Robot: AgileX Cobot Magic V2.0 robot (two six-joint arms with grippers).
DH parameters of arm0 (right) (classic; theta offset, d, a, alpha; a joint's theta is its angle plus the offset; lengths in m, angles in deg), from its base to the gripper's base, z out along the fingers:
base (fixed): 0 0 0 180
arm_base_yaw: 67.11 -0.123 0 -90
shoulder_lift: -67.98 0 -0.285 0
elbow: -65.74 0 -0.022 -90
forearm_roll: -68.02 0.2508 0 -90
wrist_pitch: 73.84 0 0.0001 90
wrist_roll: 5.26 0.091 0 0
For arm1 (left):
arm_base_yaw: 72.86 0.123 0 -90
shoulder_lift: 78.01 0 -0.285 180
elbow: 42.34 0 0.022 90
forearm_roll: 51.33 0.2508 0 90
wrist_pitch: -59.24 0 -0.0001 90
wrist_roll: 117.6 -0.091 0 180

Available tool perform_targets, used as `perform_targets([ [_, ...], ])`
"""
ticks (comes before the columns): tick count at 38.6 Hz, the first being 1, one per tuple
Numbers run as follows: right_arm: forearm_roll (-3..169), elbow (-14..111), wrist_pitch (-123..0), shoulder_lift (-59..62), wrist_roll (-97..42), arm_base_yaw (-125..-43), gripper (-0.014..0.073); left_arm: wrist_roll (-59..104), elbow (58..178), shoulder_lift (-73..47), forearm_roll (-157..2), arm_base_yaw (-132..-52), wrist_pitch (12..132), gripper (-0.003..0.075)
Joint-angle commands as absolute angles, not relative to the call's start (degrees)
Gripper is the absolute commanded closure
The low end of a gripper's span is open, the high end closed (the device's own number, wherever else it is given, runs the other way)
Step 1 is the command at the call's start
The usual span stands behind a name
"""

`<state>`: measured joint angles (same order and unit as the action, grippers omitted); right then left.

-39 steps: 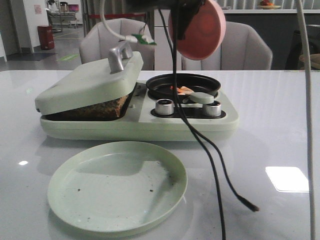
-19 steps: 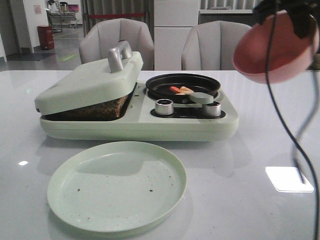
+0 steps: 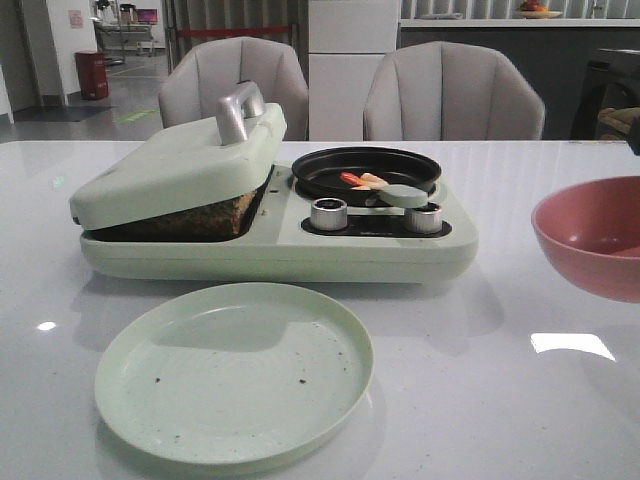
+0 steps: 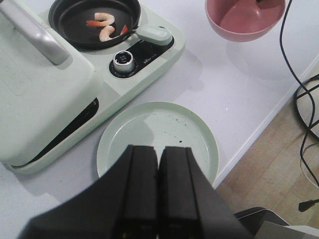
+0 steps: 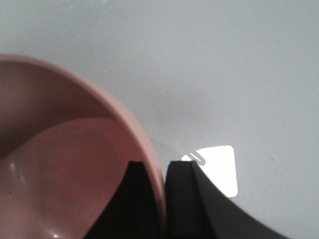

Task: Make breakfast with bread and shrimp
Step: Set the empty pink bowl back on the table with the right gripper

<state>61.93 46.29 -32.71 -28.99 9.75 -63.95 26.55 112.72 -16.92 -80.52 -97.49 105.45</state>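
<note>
Closest to you, a pale green plate [image 3: 235,372] lies on the white surface [image 3: 480,400], bare but for a few dark crumbs. Your left tool [image 4: 158,164] hangs above the plate's near rim in its wrist view, its two black fingers [image 4: 140,179] pressed together with nothing between them.

Off to the right, a pink bowl [image 3: 593,236] sits low at the edge of the front view; you cannot tell from there whether it touches the surface. Your right tool [image 5: 154,172] grips that bowl by its rim: one finger [image 5: 135,174] is inside the bowl, the other outside, and the rim passes between them. Its inside looks empty in the wrist view.

Behind the plate stands the pale green breakfast cooker [image 3: 280,235]. On its left half the lid [image 3: 175,165] with the silver handle [image 3: 238,110] rests tilted, propped partly open on the bread [image 3: 195,215], whose brown edge shows in the gap under the lid. On its right half, behind two silver knobs [image 3: 329,213], sits a small black pan [image 3: 365,170]. The shrimp [image 4: 103,25] lie inside that pan, orange-red and pale pink, close together near its green handle [image 4: 154,34].

Farthest back, two grey chairs [image 3: 455,90] stand behind the surface.
</note>
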Motion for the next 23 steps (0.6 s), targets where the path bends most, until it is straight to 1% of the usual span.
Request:
perform_targets([
  [1,62.29,47.38,-38.18,-28.82,8.68,-62.28,0.0546,26.42,114.34,-17.73,-82.2,-97.84,102.1,0.0621],
  [5,62.25,47.38,-39.77,-30.93,8.68,-61.81,0.0543,26.42,114.34,-17.73,-82.2,-97.84,102.22,0.0621],
  [7,62.25,47.38,-40.52,-31.93,8.68,-61.75,0.0519,26.42,114.34,-17.73,-82.33,-97.84,102.22,0.0621],
  [10,62.25,47.38,-41.66,-33.13,8.68,-61.71,0.043,26.42,114.34,-17.73,-82.46,-97.84,102.36,0.0621],
  [12,62.25,47.38,-42.23,-33.62,8.68,-61.69,0.033,26.42,114.34,-17.73,-82.46,-97.84,102.45,0.0621],
  [15,62.25,47.81,-42.28,-33.73,8.68,-61.69,0.0203,26.42,114.34,-17.73,-82.46,-97.84,102.5,0.0621],
  [18,62.25,48.82,-41.57,-33.34,8.68,-61.69,0.0116,26.42,114.34,-17.73,-82.46,-97.84,102.5,0.062],
  [20,62.12,49.51,-40.9,-32.58,8.68,-61.69,0.009,26.42,114.34,-17.73,-82.46,-97.84,102.5,0.062],
  [23,62.12,49.98,-39.88,-30.26,8.42,-62.12,0.0087,26.42,114.34,-17.73,-82.46,-97.84,102.5,0.062],
])
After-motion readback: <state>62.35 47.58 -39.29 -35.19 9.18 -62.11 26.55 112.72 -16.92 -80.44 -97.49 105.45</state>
